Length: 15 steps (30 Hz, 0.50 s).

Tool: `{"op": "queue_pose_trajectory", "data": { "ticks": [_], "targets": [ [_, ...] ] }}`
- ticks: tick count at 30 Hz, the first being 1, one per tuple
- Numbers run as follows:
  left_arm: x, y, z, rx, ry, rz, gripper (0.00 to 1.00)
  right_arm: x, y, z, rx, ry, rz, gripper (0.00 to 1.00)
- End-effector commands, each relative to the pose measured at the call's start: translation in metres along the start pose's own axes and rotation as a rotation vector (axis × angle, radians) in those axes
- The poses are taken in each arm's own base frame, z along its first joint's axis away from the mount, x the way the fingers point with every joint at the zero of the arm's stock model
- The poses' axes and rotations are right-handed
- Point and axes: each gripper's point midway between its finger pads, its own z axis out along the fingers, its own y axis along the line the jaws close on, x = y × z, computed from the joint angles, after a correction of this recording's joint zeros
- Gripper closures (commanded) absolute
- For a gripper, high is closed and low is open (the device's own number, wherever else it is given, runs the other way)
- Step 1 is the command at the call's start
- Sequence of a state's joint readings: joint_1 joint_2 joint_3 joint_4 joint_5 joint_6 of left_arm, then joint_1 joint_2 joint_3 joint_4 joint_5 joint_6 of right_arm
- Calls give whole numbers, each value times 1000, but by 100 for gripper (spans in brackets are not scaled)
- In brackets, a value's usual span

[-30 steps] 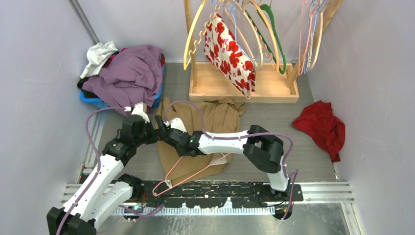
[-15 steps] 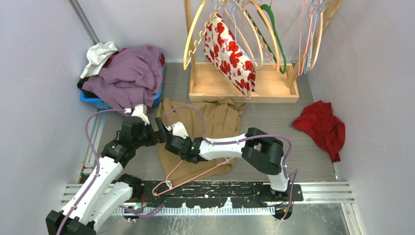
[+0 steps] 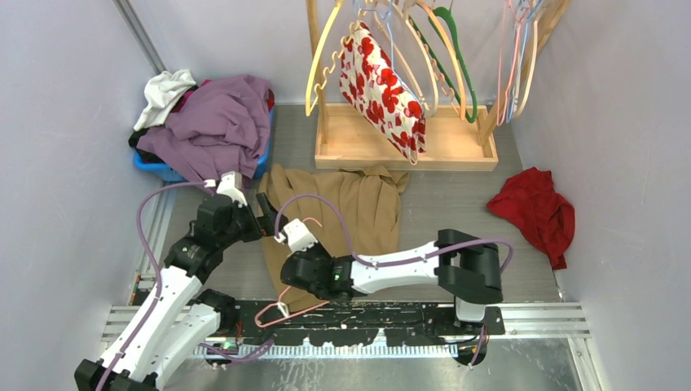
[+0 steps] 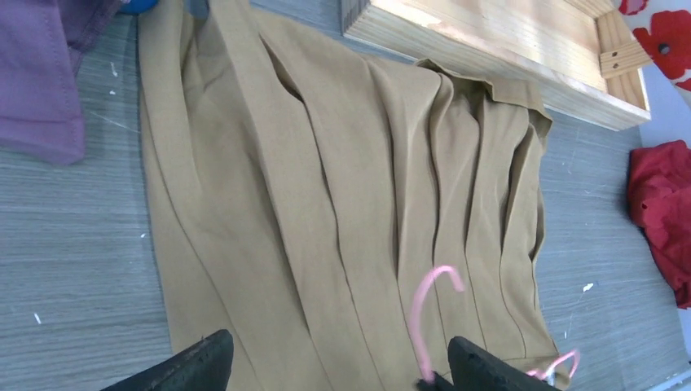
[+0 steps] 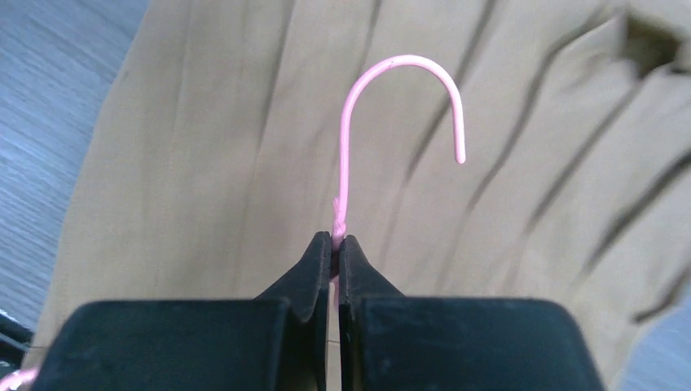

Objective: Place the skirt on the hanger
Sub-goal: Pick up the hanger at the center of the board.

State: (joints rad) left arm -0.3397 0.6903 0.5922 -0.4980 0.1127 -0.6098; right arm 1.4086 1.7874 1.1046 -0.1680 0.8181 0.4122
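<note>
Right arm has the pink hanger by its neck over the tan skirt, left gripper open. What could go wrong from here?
1. The right gripper pinches only the thin wire neck of the pink hanger, so it may swivel or slip.
2. The left gripper is open and holds nothing; the creased tan skirt may bunch up if the hanger pushes on it.

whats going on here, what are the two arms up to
The right pincer is shut on the neck of a pink hanger, just below its hook, which shows over a tan skirt. The skirt lies spread on the table and is not yet on the hanger. The left pincer hovers open over the skirt, gripping nothing.
</note>
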Motion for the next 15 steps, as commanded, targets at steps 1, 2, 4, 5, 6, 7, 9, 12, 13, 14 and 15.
{"op": "queue_pose_trajectory", "data": {
  "ticks": [1, 2, 4, 5, 6, 7, 9, 12, 13, 14, 15],
  "targets": [
    [-23, -9, 2, 24, -85, -13, 0, -61, -59, -36, 200, -209, -3, 99],
    [-23, -9, 2, 26, -86, -14, 0, -65, -63, -40, 207, -230, 13, 99],
    [-24, -9, 1, 27, -88, -14, 0, -71, -70, -48, 209, -265, 50, 99],
    [-24, -10, 1, 28, -91, -13, 0, -73, -74, -51, 212, -281, 65, 99],
    [-25, -10, 0, 28, -93, -13, 0, -76, -78, -55, 214, -298, 81, 99],
    [-26, -11, -1, 29, -94, -12, 0, -76, -81, -57, 213, -307, 89, 99],
    [-27, -11, -3, 30, -99, -11, 0, -80, -86, -63, 220, -328, 105, 99],
    [-30, -14, -4, 38, -105, -7, 0, -87, -89, -75, 219, -373, 124, 99],
    [-31, -15, -4, 41, -105, -5, 0, -90, -92, -80, 219, -389, 139, 99],
    [-32, -17, -5, 47, -105, -3, 0, -93, -93, -85, 212, -404, 154, 99],
    [-33, -19, -5, 54, -105, -1, 0, -95, -95, -89, 206, -421, 172, 99]
  ]
}}
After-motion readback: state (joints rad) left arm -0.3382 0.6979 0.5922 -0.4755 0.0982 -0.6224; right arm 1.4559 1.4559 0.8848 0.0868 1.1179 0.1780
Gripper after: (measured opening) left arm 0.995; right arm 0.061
